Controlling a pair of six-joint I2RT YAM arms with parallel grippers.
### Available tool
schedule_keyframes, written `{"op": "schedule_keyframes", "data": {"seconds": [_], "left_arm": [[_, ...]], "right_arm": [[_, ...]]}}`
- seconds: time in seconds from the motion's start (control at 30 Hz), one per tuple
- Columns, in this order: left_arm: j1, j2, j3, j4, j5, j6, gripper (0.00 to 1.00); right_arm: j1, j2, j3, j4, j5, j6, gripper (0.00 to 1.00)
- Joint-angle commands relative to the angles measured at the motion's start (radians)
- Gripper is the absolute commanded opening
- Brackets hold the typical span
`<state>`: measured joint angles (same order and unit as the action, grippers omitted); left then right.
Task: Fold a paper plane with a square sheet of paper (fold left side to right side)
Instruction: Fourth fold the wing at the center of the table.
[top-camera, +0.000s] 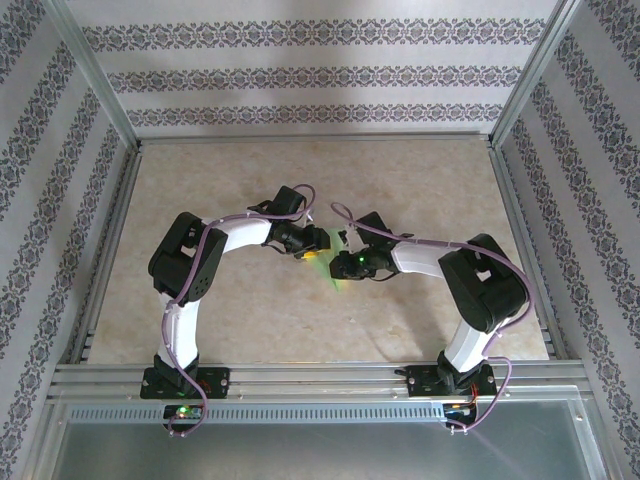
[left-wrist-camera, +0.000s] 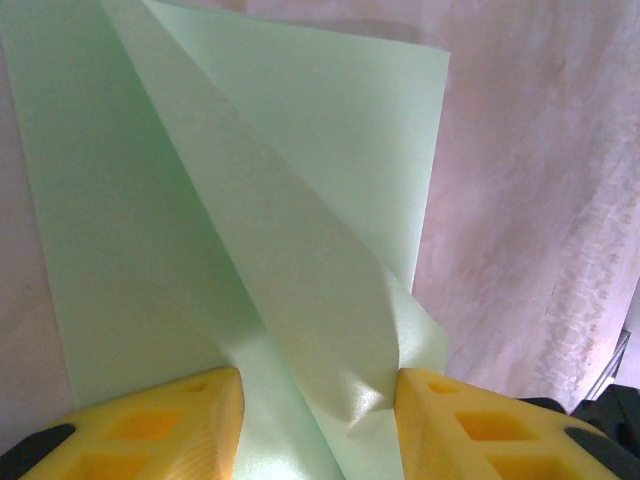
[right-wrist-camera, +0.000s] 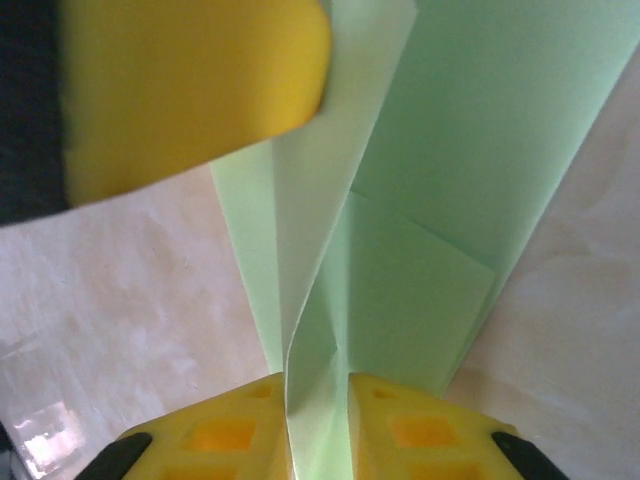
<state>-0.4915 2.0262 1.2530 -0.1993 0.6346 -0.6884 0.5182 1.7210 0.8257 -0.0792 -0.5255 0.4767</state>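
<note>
On the beige marbled tabletop (top-camera: 300, 330), a thin, partly folded light green paper sheet (left-wrist-camera: 250, 230) is sitting at centre. The right gripper (right-wrist-camera: 318, 390) is opening around a raised fold. The left gripper (left-wrist-camera: 318, 385) is straddling the sheet, jaws apart. The left-to-right fold appears under way; next, the flap needs carrying toward 3 o'clock, edges aligned.

Left arm: elbow bent, forearm reaching right toward tabletop centre. Left gripper (left-wrist-camera: 320, 400): fingers (left-wrist-camera: 165, 425) spread apart. Right arm: mirrored, reaching left. Right gripper (right-wrist-camera: 318, 395): fingers (right-wrist-camera: 415, 430) opening slightly around green paper (right-wrist-camera: 420, 280).
</note>
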Motion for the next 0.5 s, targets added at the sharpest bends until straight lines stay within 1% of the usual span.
{"op": "schedule_keyframes", "data": {"seconds": [0.0,0.2,0.37,0.47], "left_arm": [[-0.01,0.037,-0.007,-0.066,-0.032,0.02,0.46],[-0.012,0.035,-0.007,-0.066,-0.033,0.02,0.46],[-0.012,0.034,-0.005,-0.066,-0.035,0.02,0.46],[-0.012,0.034,-0.005,-0.065,-0.033,0.018,0.46]], "right_arm": [[-0.017,-0.052,0.029,-0.012,-0.037,0.01,0.26],[-0.057,-0.108,0.014,-0.003,-0.066,0.032,0.34],[-0.124,-0.099,-0.013,0.068,-0.12,0.079,0.34],[-0.13,-0.067,0.0,0.089,-0.141,0.094,0.34]]}}
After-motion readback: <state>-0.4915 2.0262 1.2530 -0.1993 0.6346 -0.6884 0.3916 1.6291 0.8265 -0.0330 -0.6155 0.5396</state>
